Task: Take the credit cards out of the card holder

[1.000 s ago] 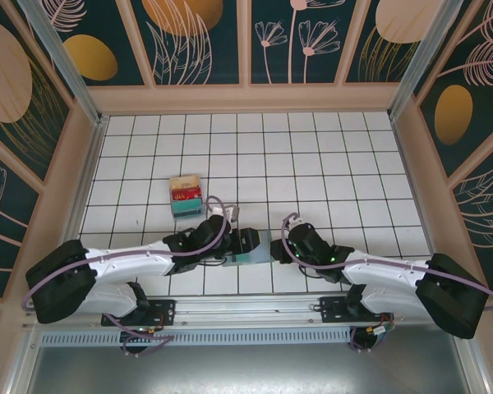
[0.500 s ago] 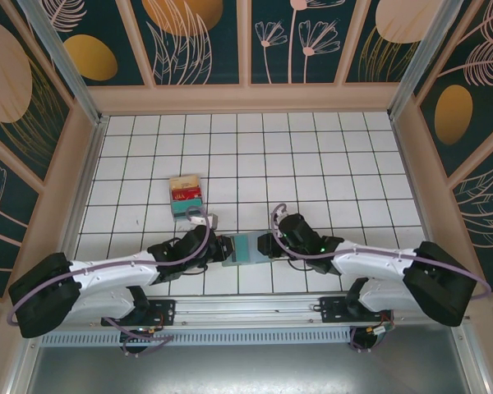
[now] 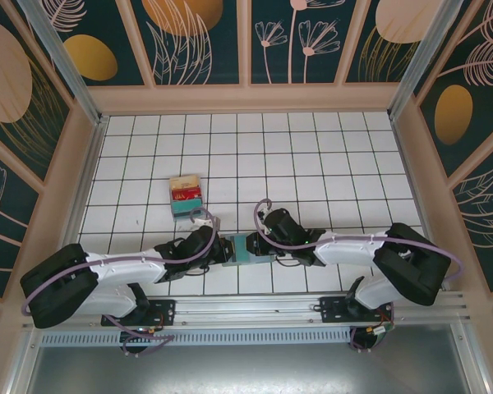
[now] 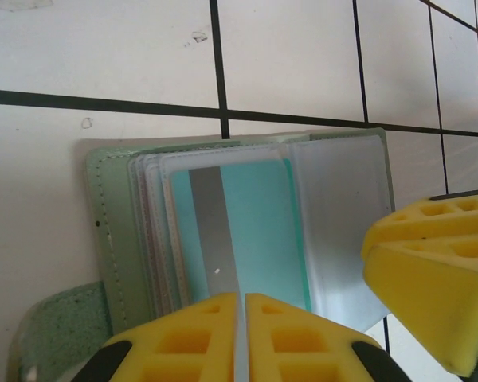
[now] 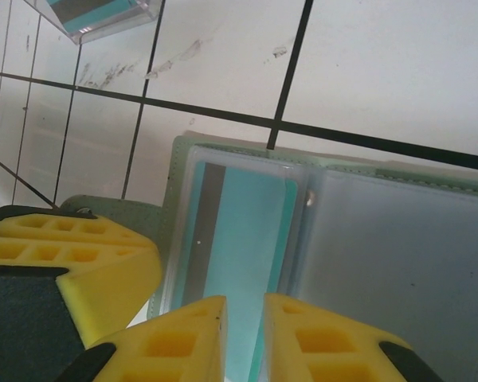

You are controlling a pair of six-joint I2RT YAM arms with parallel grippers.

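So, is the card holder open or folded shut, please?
Open: the card holder lies spread flat, teal card showing in one sleeve.

A white tiled surface (image 3: pixel 312 156) ruled with black grid lines fills the enclosure, scuffed with grey smudges (image 5: pixel 175 57) in places. Towards its left sits a small stack of tan, red and teal pieces (image 3: pixel 185 195), lying flat. Dark wall panels (image 3: pixel 201 41) painted with pale flowers and orange ovals stand round three sides. A metal rail (image 3: pixel 246 308) runs along the near edge.
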